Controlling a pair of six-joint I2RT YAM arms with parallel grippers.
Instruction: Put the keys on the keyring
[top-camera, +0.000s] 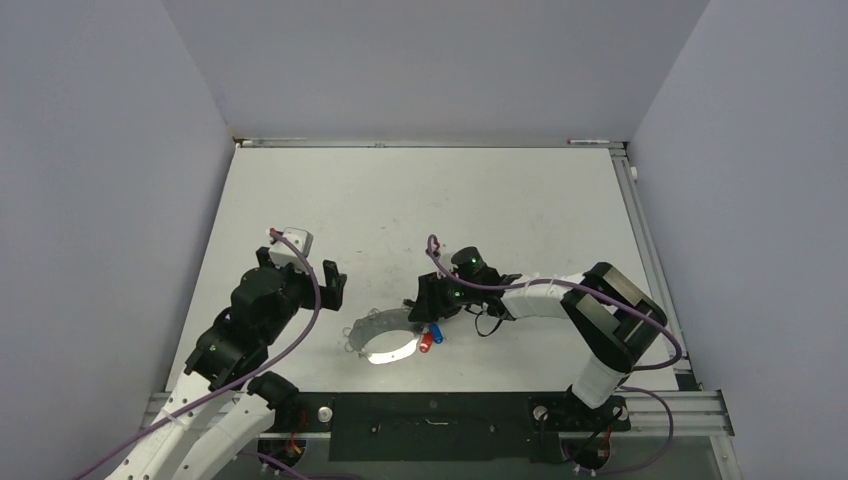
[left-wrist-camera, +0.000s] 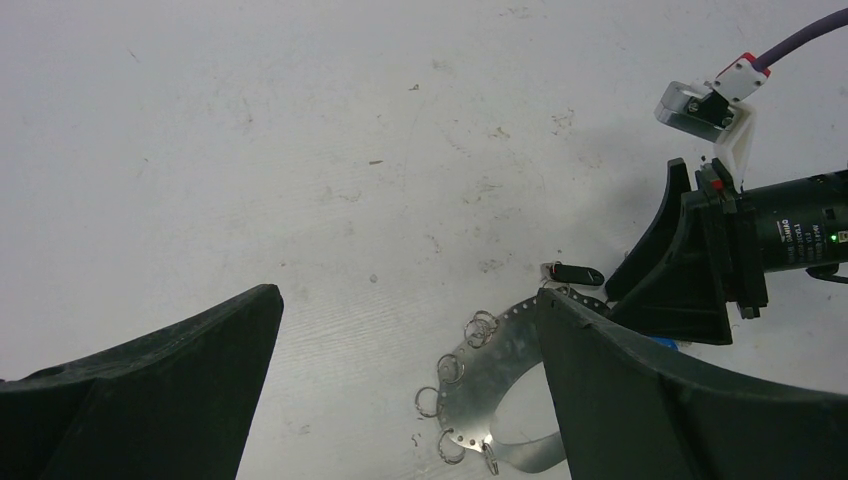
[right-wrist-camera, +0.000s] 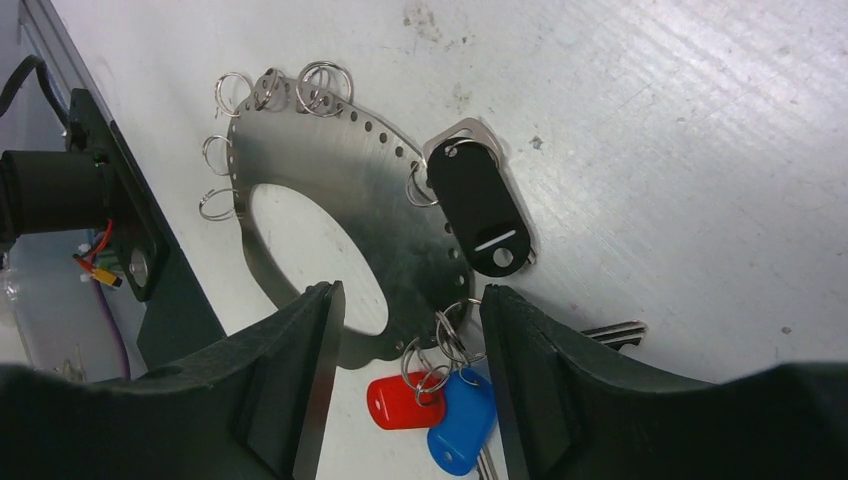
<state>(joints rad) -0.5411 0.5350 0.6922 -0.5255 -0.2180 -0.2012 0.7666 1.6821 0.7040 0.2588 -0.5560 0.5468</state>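
The keyring (right-wrist-camera: 330, 170) is a flat silver crescent plate with holes along its rim and several small split rings; it lies on the table (top-camera: 375, 335) (left-wrist-camera: 500, 350). The black key (right-wrist-camera: 480, 205) (left-wrist-camera: 578, 272) rests at its outer rim on a small ring. The red key (right-wrist-camera: 400, 402) (top-camera: 427, 340) and blue key (right-wrist-camera: 460, 420) hang from linked small rings at the plate's end. My right gripper (right-wrist-camera: 410, 295) (top-camera: 428, 305) is open, its fingers straddling those rings and the plate's end. My left gripper (left-wrist-camera: 408, 300) (top-camera: 335, 285) is wide open, above the table left of the plate, holding nothing.
A silver key blade (right-wrist-camera: 610, 332) sticks out past my right finger. The black mounting bar (top-camera: 430, 410) and metal rail run along the near table edge, close to the plate. Grey walls enclose the white table (top-camera: 420, 200) on three sides.
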